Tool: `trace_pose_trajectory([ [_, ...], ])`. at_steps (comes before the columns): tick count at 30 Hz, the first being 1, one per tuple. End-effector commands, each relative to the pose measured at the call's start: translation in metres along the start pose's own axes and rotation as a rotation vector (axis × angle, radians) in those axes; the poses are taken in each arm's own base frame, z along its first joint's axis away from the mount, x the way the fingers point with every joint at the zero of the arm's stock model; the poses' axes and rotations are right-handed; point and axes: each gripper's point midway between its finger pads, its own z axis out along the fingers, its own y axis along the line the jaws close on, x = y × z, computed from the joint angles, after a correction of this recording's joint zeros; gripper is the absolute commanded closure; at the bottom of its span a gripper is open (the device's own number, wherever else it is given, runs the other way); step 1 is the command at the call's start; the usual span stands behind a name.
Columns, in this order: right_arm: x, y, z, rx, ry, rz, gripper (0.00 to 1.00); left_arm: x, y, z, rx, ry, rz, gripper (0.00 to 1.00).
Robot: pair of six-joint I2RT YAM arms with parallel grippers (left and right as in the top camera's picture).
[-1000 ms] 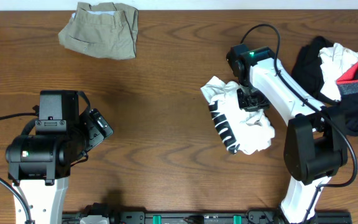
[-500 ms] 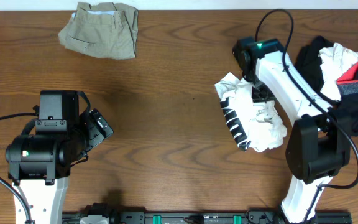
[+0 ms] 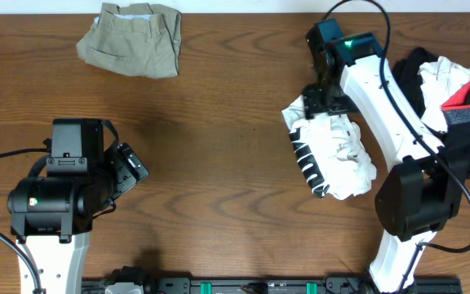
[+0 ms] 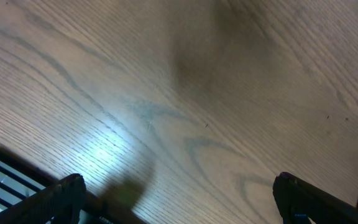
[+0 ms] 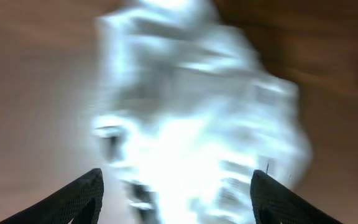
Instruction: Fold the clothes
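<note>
- The right hand [image 3: 320, 98] hangs over the far left corner of the white top [image 3: 341, 151], on the right half of the counter [image 3: 219, 122].
- In the right wrist view the right hand [image 5: 176, 196] is released. Its two dark fingers [image 5: 79, 196] stand wide apart at the lower edge of the picture, not clamped on the cloth.
- The white top [image 5: 191, 112] fills the middle of that view as a bright smear. The picture is so blurred that I cannot tell whether the fingers brush the cloth or hang just above it.
- From overhead the white top lies crumpled in a loose heap, longer than wide, slanting from upper left to lower right.
- Its black-and-white striped trim [image 3: 307, 166] runs down the heap's left edge.
- The right arm [image 3: 382, 98] reaches along the heap's right side and covers part of it.
- A pile of black, white and red pieces [image 3: 455, 90] sits at the counter's right edge, just beside that arm.
- A khaki piece [image 3: 133, 37] lies bunched at the far edge of the counter, toward the left, well apart from the other garments.
- The left hand [image 3: 130, 167] sits over the near left part of the counter, well apart from all the clothes.
- In the left wrist view the left hand [image 4: 179, 199] is released too, with its fingers [image 4: 64, 196] spread to the picture's lower corners over wood grain.
</note>
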Motion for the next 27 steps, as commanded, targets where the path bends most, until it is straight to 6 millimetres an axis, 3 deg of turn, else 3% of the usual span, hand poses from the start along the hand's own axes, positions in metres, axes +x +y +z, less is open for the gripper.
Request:
trace_pose_trajectory([
  [1,0.003,0.049,-0.003,-0.291,0.012,-0.173,0.28,0.000,0.004,0.001,-0.017,-0.001,0.014,0.02],
  [8,0.012,0.045,0.018,-0.281,0.053,-0.168,0.28,0.000,0.003,0.001,-0.017,-0.001,0.014,0.02],
  [14,0.014,0.011,0.034,-0.100,0.067,-0.078,0.34,0.000,0.004,0.001,-0.019,0.001,0.014,0.02],
  [22,0.005,0.014,0.034,-0.115,0.029,-0.078,0.27,-0.001,0.003,0.001,-0.015,-0.004,0.014,0.02],
  [27,0.010,0.033,0.033,-0.217,0.047,-0.084,0.34,-0.001,0.003,0.001,-0.015,-0.004,0.014,0.02],
])
